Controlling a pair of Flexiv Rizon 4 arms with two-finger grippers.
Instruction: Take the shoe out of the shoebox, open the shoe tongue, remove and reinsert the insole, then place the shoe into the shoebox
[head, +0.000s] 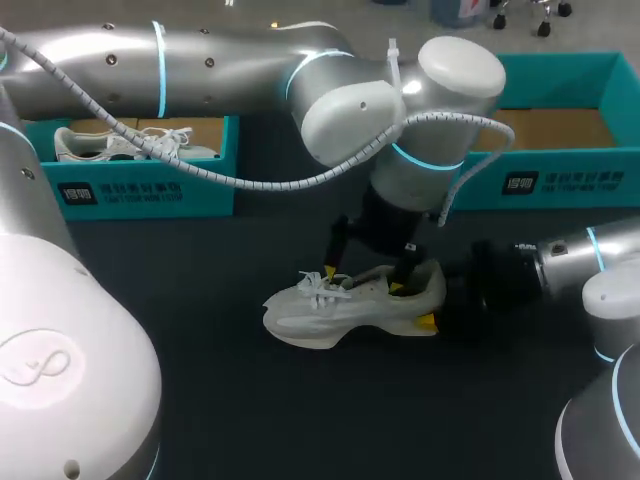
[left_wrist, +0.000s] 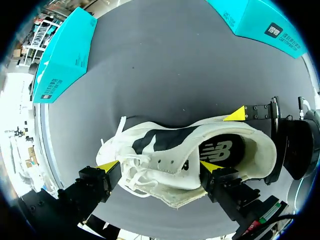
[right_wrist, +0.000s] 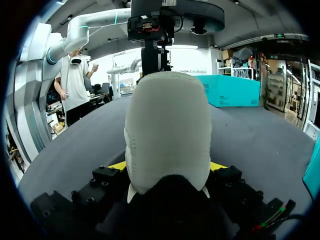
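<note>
A white shoe (head: 345, 308) lies on its sole on the dark table, toe toward the left. My right gripper (head: 433, 297) comes in from the right and is shut on the shoe's heel (right_wrist: 167, 130), a yellow tip on each side. My left gripper (head: 363, 280) hangs over the shoe, open wide along its length. In the left wrist view one fingertip (left_wrist: 107, 166) is by the laces (left_wrist: 132, 172) and the other fingertip (left_wrist: 210, 166) is at the edge of the shoe's mouth. The dark insole (left_wrist: 220, 150) shows inside the shoe (left_wrist: 165, 155).
A teal shoebox (head: 150, 185) at the back left holds another white shoe (head: 120, 143). A second teal shoebox (head: 560, 180) stands open at the back right. Dark table (head: 250, 400) stretches in front of the shoe.
</note>
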